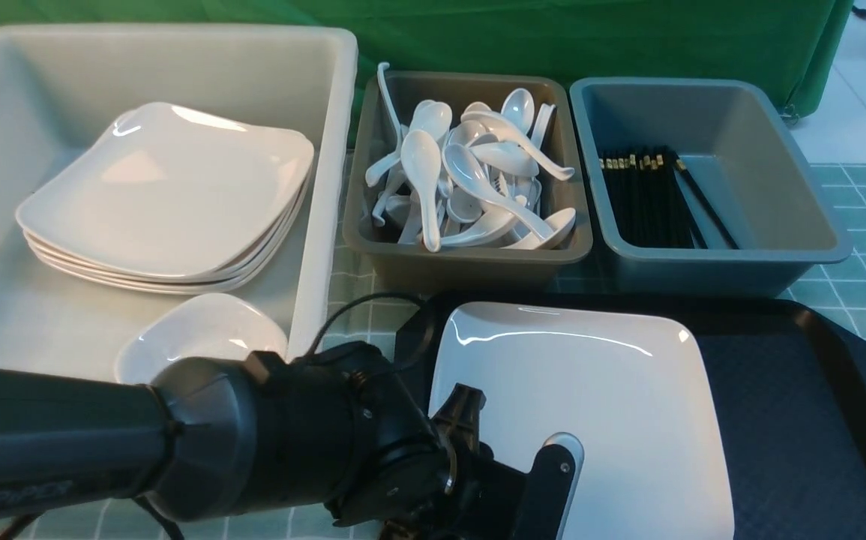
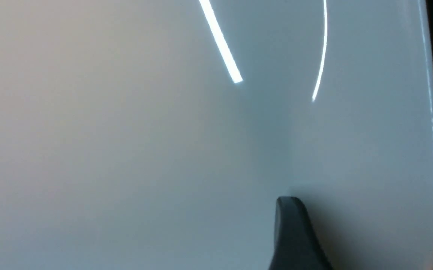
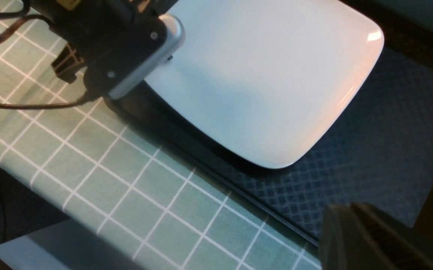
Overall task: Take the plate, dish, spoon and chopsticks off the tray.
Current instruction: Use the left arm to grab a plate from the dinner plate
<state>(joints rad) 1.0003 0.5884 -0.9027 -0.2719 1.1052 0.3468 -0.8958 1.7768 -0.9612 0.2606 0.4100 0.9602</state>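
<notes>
Plate check, folks: the large glossy white square plate (image 1: 590, 390) sits on the big black diamond-textured plastic tray (image 1: 815, 420), right under the one finger (image 2: 293, 232) we see of the left gripper (image 1: 552, 487). It's open, but we can't tell its exact spread. Our right gripper (image 3: 355, 225) hovers above the tray's rim with its fingers pressed together, apart from the plate.

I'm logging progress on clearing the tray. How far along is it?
Not done yet: the tray still holds the plate, though it shows no spoon or chopsticks, and a small dish lies in the white tub. In hand: the left gripper sits at the near-left edge of the plate. Left: moving that plate off the tray.
</notes>
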